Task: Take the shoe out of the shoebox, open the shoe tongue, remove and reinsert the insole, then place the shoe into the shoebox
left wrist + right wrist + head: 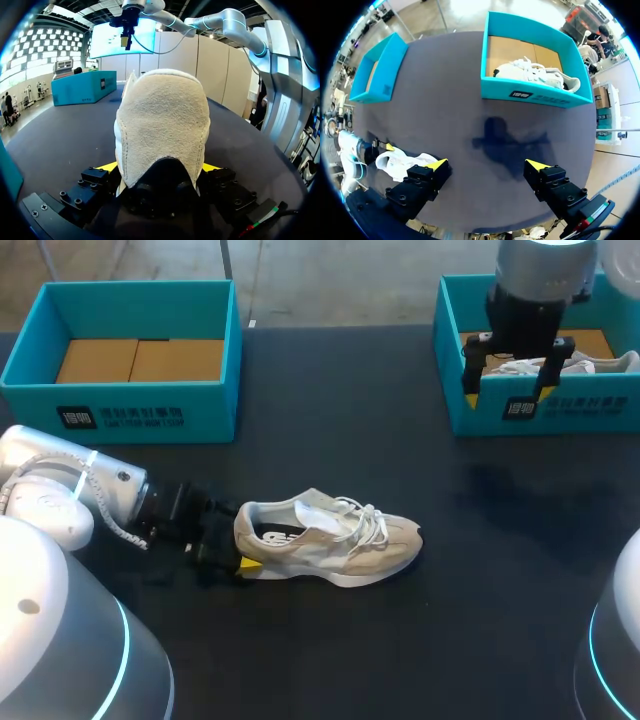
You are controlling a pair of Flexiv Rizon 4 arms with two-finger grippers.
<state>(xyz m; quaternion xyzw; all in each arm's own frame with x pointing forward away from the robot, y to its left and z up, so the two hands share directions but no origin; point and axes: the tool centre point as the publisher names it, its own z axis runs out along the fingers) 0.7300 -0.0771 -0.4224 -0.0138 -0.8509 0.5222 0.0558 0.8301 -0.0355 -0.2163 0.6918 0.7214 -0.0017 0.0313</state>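
Nearest the viewpoint, the left arm (70,490) enters from the near left and lies low over the dark bench (400,640). Its left claw (243,550) is closed on the heel of the shoe (330,535). In the left wrist view the yellow fingertips (107,166) show on both sides of the suede heel, pressed against it. The shoe, beige and white with white laces, rests on its sole on the bench, midway across and in the near half. Its long axis runs left to right: heel to the left in the claw, toe to the right. The opening faces up, and a dark insole marking is visible inside. The left shoebox (150,410), teal, stands at the far left, well apart from the shoe, with its brown cardboard floor exposed. The right shoebox (560,410), also teal, stands at the far right and holds a second white shoe (590,365) lying on its side. The right claw (508,395) hangs above the near wall of that box, fingers spread wide with nothing between them, as the right wrist view confirms.
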